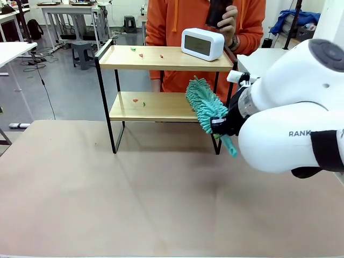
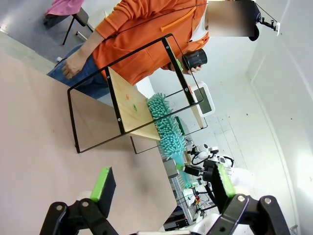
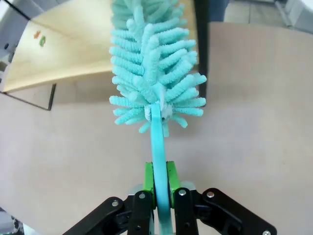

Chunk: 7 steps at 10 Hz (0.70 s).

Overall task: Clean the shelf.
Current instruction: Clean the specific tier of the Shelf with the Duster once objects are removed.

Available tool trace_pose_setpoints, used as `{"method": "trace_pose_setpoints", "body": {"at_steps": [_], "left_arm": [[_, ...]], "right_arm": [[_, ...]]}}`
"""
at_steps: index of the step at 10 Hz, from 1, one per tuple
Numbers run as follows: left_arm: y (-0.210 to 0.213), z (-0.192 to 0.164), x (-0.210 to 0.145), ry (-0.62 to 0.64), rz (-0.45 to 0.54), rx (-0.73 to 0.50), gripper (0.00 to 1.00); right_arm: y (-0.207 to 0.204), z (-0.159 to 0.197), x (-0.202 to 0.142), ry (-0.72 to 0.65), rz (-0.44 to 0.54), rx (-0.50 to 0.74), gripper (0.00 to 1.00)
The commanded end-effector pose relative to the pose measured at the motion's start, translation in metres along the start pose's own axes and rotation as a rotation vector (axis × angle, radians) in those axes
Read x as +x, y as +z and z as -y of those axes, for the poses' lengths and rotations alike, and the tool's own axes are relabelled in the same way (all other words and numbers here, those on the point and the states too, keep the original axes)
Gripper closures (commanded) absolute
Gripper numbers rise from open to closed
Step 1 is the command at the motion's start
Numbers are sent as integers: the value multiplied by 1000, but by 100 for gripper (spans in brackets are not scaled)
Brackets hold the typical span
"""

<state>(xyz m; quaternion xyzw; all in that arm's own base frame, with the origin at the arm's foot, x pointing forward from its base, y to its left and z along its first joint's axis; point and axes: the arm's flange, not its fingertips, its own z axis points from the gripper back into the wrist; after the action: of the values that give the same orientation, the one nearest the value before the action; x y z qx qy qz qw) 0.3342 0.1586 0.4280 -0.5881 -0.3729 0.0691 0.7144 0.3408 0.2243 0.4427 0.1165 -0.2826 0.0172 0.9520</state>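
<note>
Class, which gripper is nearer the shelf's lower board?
Right. The right gripper, clamping the duster, is just right of the lower board; the left gripper hangs open, well back over the table.

Desk (image 1: 134, 199): tan, matte top across the foreground.
Floor (image 1: 70, 97): grey, slightly glossy, beyond the desk's far edge.
Stool (image 1: 82, 52): grey, past the desk's far left corner.
White tables (image 1: 13, 49): farther back, left of the desk.
Blue cloth (image 1: 298, 20): heaped far behind the desk's right side.
Light: even, soft.

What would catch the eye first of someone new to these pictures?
The teal duster stands out, its handle clamped in the right gripper, with its head at the right end of the lower board of the shelf. Then the person in orange behind the shelf and the white clock on the top board.
</note>
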Motion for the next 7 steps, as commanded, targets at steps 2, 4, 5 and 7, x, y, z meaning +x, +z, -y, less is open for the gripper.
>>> {"method": "trace_pose_setpoints", "body": {"at_steps": [2, 4, 5, 7], "left_arm": [[0, 1, 0, -21, 0, -14, 0], [0, 1, 0, -21, 0, -14, 0], [0, 1, 0, -21, 0, -14, 0], [0, 1, 0, -21, 0, -14, 0]], "right_arm": [[-4, -13, -29, 22, -22, 86, 86], [0, -36, -21, 67, -16, 131, 86], [1, -44, -18, 83, -12, 142, 86], [0, -58, -13, 112, -31, 152, 86]]}}
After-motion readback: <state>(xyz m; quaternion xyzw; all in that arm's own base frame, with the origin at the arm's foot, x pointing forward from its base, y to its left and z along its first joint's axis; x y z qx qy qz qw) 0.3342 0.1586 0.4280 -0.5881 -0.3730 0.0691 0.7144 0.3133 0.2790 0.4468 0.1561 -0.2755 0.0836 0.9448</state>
